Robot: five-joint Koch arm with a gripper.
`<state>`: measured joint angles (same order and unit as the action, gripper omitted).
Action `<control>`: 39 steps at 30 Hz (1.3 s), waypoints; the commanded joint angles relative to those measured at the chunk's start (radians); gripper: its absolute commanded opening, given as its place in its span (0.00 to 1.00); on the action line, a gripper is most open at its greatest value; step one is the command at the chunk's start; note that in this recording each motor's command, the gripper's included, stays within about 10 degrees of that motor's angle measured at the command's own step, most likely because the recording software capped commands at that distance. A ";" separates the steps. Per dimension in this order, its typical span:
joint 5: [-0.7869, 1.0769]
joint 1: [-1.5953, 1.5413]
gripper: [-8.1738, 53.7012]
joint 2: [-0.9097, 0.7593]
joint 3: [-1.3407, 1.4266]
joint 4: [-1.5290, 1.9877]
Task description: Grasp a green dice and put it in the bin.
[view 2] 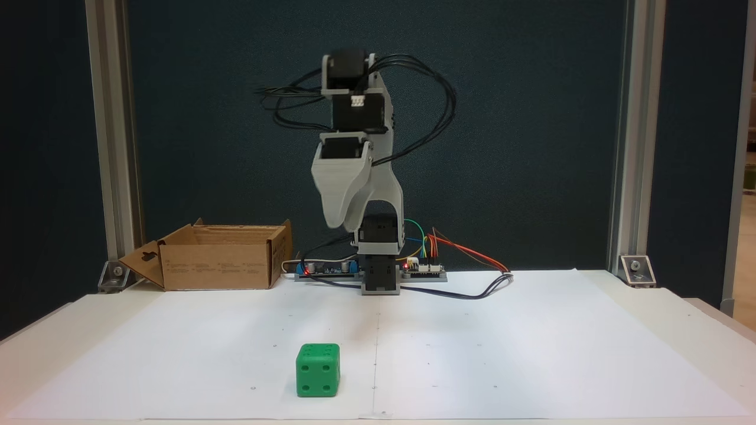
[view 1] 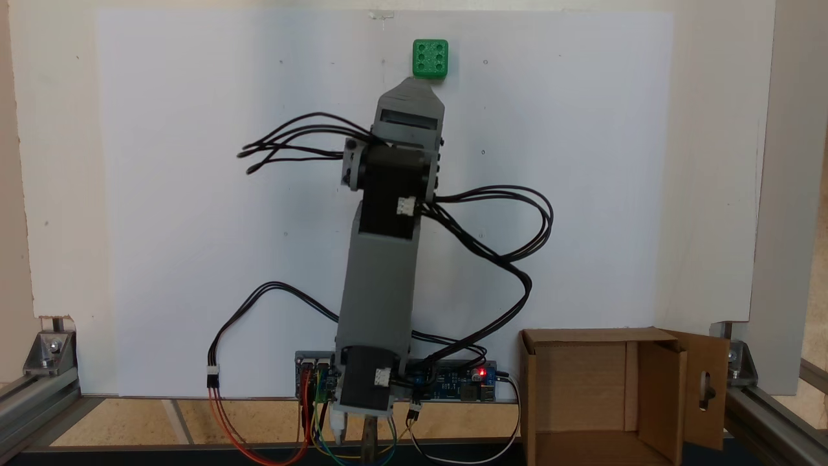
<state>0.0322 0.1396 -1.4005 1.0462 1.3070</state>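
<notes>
The green dice [view 1: 430, 59] lies on the white paper far from the arm's base, six pips up; a fixed view from the front shows the dice [view 2: 318, 370] near the paper's front edge. My gripper [view 2: 344, 226] hangs high above the table, pointing down, well behind the dice, its jaws partly open with nothing held. From above, the gripper [view 1: 414, 82] ends just short of the dice. The bin [view 1: 582, 336] is an open brown cardboard box beside the arm's base; it appears as the bin [view 2: 218, 265] at the back left, one flap with a slot.
A circuit board with wires [view 2: 425, 268] lies at the arm's base [view 2: 378, 277]. Aluminium frame posts [view 2: 112, 147] stand at the table's back corners. White paper [view 2: 531, 342] covers most of the table.
</notes>
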 commanded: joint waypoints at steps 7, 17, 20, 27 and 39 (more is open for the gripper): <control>0.216 0.015 0.87 0.135 -0.249 0.091; 0.219 0.015 0.87 0.295 -0.305 0.086; 0.219 0.015 0.87 0.341 -0.353 0.084; 0.218 0.015 0.87 0.405 -0.370 0.043; 0.192 0.014 0.87 0.451 -0.371 -0.060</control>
<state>0.1948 0.1549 -0.9403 0.7286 1.2579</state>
